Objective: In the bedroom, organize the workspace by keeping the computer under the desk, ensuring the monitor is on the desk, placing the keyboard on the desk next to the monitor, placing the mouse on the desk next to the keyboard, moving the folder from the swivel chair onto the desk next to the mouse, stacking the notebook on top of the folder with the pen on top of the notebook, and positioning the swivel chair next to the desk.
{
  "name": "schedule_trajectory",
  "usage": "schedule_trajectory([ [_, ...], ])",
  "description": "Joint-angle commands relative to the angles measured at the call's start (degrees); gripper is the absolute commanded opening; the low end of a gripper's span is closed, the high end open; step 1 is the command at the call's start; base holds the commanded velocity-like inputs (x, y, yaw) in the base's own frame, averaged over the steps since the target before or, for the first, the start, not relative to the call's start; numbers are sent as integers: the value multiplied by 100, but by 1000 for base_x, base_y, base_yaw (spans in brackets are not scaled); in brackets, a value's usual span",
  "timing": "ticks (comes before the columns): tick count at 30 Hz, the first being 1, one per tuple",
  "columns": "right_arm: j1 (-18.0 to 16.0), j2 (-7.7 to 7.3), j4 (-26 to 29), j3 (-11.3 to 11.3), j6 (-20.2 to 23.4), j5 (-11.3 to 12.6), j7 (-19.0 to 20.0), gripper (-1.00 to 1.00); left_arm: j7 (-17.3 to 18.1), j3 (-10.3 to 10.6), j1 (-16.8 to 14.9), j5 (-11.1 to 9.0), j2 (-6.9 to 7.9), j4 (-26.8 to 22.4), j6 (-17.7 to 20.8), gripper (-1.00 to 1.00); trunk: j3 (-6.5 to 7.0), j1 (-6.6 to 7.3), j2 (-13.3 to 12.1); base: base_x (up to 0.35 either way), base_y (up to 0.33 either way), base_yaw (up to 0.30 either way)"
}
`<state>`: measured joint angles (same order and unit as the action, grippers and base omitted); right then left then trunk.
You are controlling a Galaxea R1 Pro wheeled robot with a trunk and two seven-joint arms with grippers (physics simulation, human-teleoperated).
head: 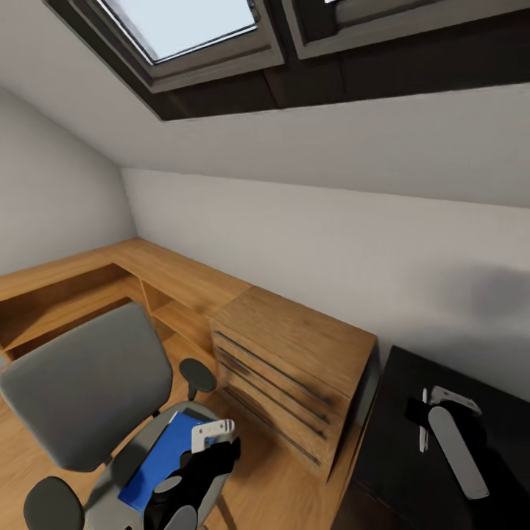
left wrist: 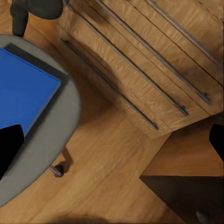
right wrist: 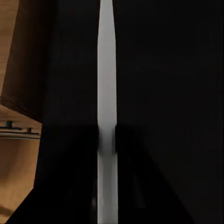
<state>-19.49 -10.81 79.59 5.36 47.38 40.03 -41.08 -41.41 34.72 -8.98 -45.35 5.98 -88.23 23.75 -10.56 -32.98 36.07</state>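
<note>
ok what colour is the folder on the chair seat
Bright blue; the folder shows best in the left wrist view, lying on the grey swivel chair seat.

The robot's left arm [head: 193, 475] ends in a bulky black wrist housing with a rounded grey patch near its base, tipped by a pale grey-white gripper [head: 213, 432] with a small blue mark. The right arm [head: 458, 449] shows a long, rounded light-grey link over black casing, beside a slim silvery-white pen in black fingers [head: 424, 430].
</note>
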Motion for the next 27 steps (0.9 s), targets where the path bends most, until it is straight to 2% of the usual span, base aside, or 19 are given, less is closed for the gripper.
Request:
schedule_trajectory([
  [1, -7, 0, -83, -8, -34, -4, -52, -100, -49, 21, -8, -35, 7, -34, 13, 100, -10, -5, 9, 267, -179, -1],
  [4, -15, 6, -462, -35, -261, -255, -33, -100, -49, 51, -8, -35, 14, -101, 15, 100, -10, -5, 9, 267, -177, 0],
  [6, -20, 5, -583, -64, -348, -308, -29, -100, -47, 74, -8, -35, 15, -117, 15, 100, -10, -5, 9, 265, -175, 0],
  [9, -128, 1, -1107, -233, -594, -469, -24, -100, -72, 325, -8, -35, 17, -170, 15, 100, -10, -5, 9, 188, -144, 0],
  [12, -265, 0, -1414, -305, -692, -632, -18, -100, -141, 420, -8, -35, 17, -246, 18, 100, -10, -5, 9, 69, -56, 0],
  [14, -391, 5, -1793, -387, -993, -865, -15, -100, -228, 539, -8, -40, 15, -346, 43, 100, -10, -5, 9, 21, -17, 0],
  [18, -437, 8, -2033, -486, -1096, -914, 2, -100, -251, 569, -8, -43, 9, -423, 32, 100, -10, -5, 9, 4, -3, 0],
  [21, -580, 0, -2297, -495, -1110, -912, 276, -100, -259, 571, -8, -44, 9, -435, 27, 100, -10, -5, 9, 0, 0, 0],
  [22, -723, -11, -2587, -488, -1112, -926, 582, -100, -260, 571, -8, -44, 8, -437, 25, 100, -10, -5, 9, 0, 0, 0],
  [25, -1084, -34, -3261, -478, -1121, -950, 1045, -100, -262, 571, -8, -44, 8, -441, 24, 100, -10, -5, 9, 0, 0, 0],
  [27, -1165, -37, -3411, -477, -1128, -954, 1116, -100, -262, 571, -8, -44, 8, -441, 24, 100, -10, -5, 9, 0, 0, 0],
])
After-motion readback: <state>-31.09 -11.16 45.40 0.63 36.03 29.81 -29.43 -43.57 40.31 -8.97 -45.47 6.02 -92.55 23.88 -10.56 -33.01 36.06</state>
